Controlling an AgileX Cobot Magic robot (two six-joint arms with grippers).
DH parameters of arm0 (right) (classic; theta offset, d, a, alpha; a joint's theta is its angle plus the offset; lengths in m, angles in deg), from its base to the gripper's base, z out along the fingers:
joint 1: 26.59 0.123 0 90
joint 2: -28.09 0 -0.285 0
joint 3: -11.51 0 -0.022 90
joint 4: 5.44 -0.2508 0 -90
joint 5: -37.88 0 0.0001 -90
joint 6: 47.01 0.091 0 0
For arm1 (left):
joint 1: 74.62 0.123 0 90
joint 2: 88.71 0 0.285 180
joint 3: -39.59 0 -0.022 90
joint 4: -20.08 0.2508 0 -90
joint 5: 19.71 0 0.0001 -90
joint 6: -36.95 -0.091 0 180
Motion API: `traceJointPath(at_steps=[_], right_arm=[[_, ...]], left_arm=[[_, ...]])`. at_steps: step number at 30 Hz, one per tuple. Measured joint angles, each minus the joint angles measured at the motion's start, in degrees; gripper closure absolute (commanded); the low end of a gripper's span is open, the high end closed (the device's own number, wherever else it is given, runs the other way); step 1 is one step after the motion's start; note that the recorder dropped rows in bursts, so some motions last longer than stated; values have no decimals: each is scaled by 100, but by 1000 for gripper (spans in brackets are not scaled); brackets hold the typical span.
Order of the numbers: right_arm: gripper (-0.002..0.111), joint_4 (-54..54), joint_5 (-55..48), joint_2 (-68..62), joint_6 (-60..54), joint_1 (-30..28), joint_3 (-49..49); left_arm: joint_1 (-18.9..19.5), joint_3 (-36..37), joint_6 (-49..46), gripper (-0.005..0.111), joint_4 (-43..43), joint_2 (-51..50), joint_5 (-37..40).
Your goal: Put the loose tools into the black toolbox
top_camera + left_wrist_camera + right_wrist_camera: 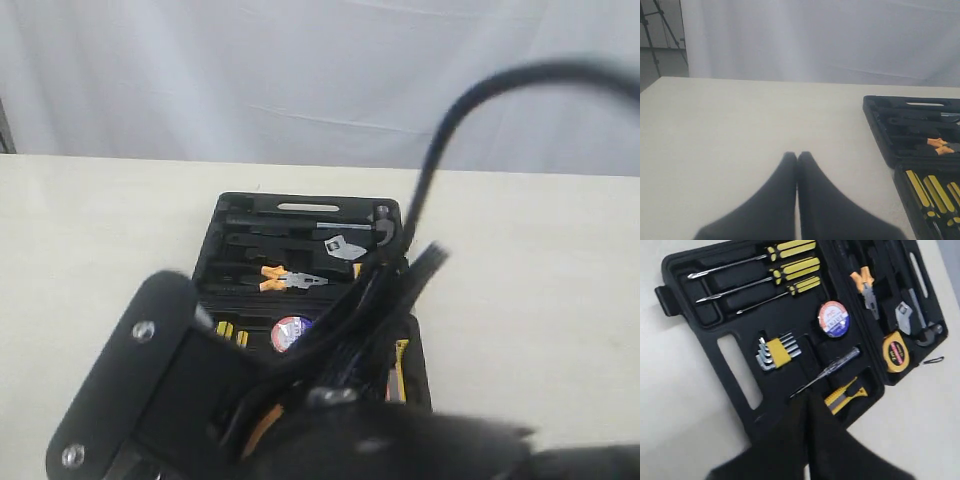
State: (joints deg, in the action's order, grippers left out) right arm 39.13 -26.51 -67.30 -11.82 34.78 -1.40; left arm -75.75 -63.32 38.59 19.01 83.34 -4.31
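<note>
As I look down through the right wrist camera, the black toolbox lies open and flat on the pale table, and all four loose tools sit in its moulded recesses. The orange-handled pliers lie near the adjustable wrench. The black tape roll rests label-up between the pliers and the yellow-clipped hex key set. The round yellow tape measure sits just beside the hammer. The yellow-black utility knife lies alongside a slim tester screwdriver. Three yellow-handled screwdrivers fill their own slots.

My right gripper hangs over the case edge close to the knife, its jaws pressed together on nothing. My left gripper is likewise closed and empty over bare table, well apart from the toolbox.

On the exterior camera the toolbox sits mid-table, half hidden by an arm and its cable in the foreground. The tape roll shows at six o'clock from the pliers, the wrench at one o'clock.
</note>
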Motion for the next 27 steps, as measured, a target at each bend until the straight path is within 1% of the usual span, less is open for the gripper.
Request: traceJointPath(at_steps=[3, 7, 10, 11, 13, 14, 15, 16, 17, 18, 19, 21, 22, 27], right_arm=[[109, -110, 301, -327, 41, 14, -286], [108, -158, 377, -389, 102, 124, -739], [108, -184, 402, -389, 219, 151, -901], [107, -184, 402, -389, 245, 151, -911], [97, -206, 402, -389, 256, 151, -911], [88, -222, 414, -389, 256, 151, -911], [65, -222, 438, -389, 256, 151, -911], [55, -235, 531, -389, 256, 151, -911], [35, -235, 632, -389, 256, 151, -911], [33, -248, 908, -389, 256, 151, -911], [35, -248, 1029, -398, 256, 161, -911], [43, -193, 1279, -451, 256, 161, -911], [51, -149, 1356, -511, 256, 161, -911], [52, 175, 1480, -973, 256, 161, -911]], left_arm=[[0, 0, 0, 107, 0, 0, 0], [0, 0, 0, 107, 0, 0, 0], [0, 0, 0, 107, 0, 0, 0], [0, 0, 0, 107, 0, 0, 0], [0, 0, 0, 107, 0, 0, 0], [0, 0, 0, 107, 0, 0, 0], [0, 0, 0, 107, 0, 0, 0], [0, 0, 0, 107, 0, 0, 0], [0, 0, 0, 107, 0, 0, 0], [0, 0, 0, 107, 0, 0, 0], [0, 0, 0, 107, 0, 0, 0], [0, 0, 0, 107, 0, 0, 0], [0, 0, 0, 107, 0, 0, 0], [0, 0, 0, 107, 0, 0, 0]])
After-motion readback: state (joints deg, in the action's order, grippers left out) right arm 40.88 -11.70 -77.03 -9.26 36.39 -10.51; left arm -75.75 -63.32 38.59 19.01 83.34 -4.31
